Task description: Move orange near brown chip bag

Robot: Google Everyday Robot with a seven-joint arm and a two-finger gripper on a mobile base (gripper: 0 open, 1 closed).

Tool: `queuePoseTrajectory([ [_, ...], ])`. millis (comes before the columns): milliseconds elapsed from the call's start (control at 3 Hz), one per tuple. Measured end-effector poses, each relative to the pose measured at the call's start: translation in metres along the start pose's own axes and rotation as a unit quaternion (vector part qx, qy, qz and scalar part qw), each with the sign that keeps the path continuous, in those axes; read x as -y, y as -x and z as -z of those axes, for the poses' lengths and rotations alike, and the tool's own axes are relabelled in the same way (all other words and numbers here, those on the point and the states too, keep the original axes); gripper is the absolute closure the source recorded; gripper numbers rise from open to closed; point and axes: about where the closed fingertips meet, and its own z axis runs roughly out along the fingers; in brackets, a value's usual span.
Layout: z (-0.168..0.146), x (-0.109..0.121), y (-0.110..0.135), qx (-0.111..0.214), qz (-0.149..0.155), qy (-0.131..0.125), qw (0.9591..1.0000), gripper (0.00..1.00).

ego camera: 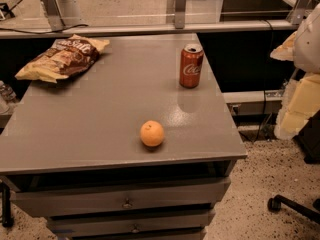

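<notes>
Now the orange (152, 133) sits by the near edge of the table (100, 114), with the brown chip bag (62, 58) far left. A glancing touch could roll it off. The gripper, the pale bulk (307, 39) at right, is wide open and holds nothing.

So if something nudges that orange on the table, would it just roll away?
Probably. The orange is round and sits free on the flat grey table, near the front edge, so a sideways push could roll it off. Its skin looks smooth, so a pinch may slip. The gripper is in view at right.
</notes>
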Motion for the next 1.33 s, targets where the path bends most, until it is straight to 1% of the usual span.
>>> queuePoseTrajectory([
  [333,0.000,0.000,0.000,0.000,0.000,0.000,1.0000,0.00],
  [667,-0.012,-0.010,0.012,0.034,-0.001,0.007,0.9994,0.00],
  [1000,-0.046,-0.033,0.048,0.124,0.009,0.028,0.9919,0.00],
  [1333,-0.072,-0.052,0.088,0.208,0.028,0.049,0.9766,0.00],
])
